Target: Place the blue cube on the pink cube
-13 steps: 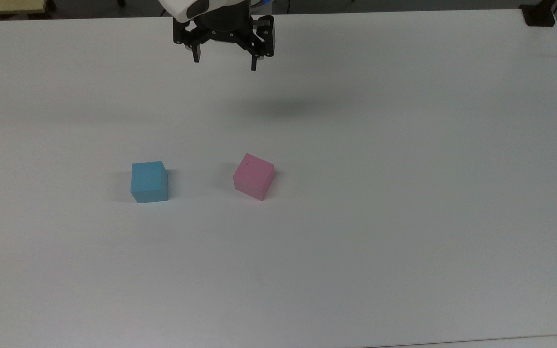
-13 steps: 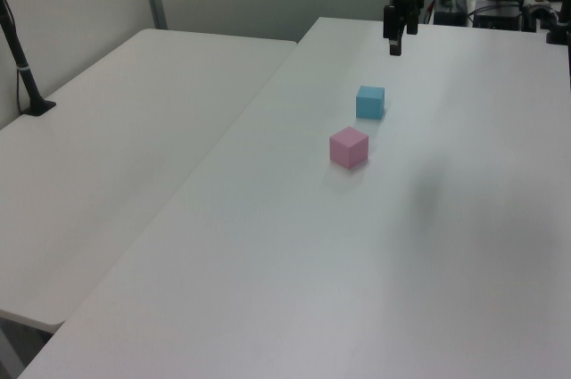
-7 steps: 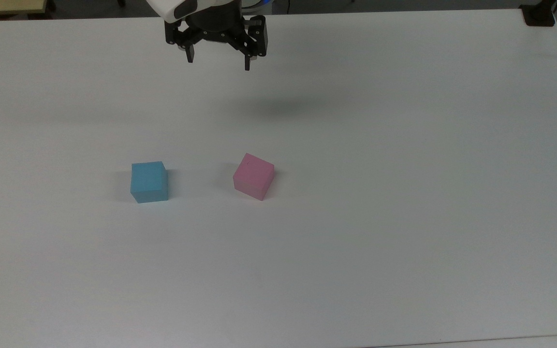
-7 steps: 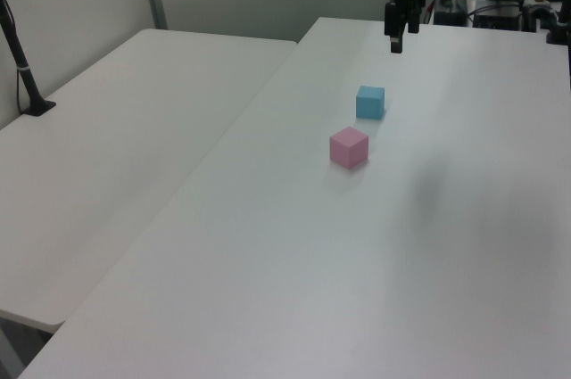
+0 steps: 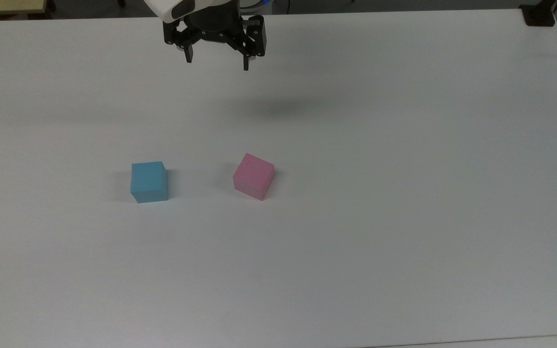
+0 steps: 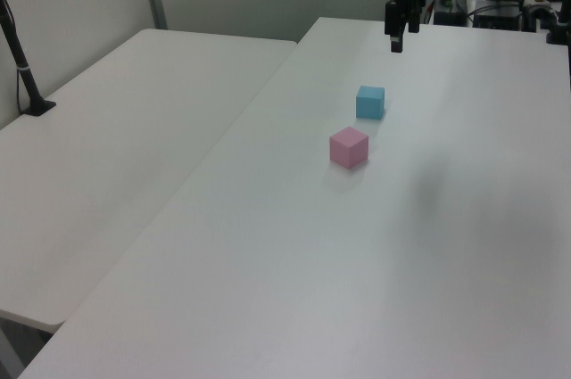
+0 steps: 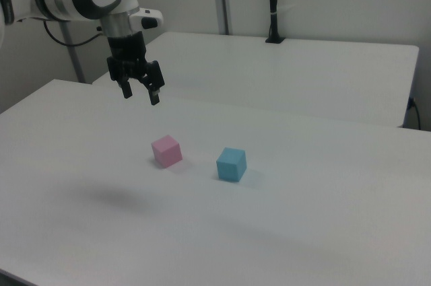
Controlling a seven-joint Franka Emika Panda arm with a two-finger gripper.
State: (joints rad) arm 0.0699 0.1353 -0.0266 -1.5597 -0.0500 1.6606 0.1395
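The broad white table lay smooth and matte, and above its far edge the black two-finger gripper hung with its fingers spread apart and nothing between them, well apart from both cubes. The blue cube sat squarely on the table at the top view's left, and the pink cube, equally small and plain-faced, sat near it on the top view's right, turned at an angle. To my eye the pink one's skewed top risked a badly seated blue cube, and a careless descent could nudge either block.
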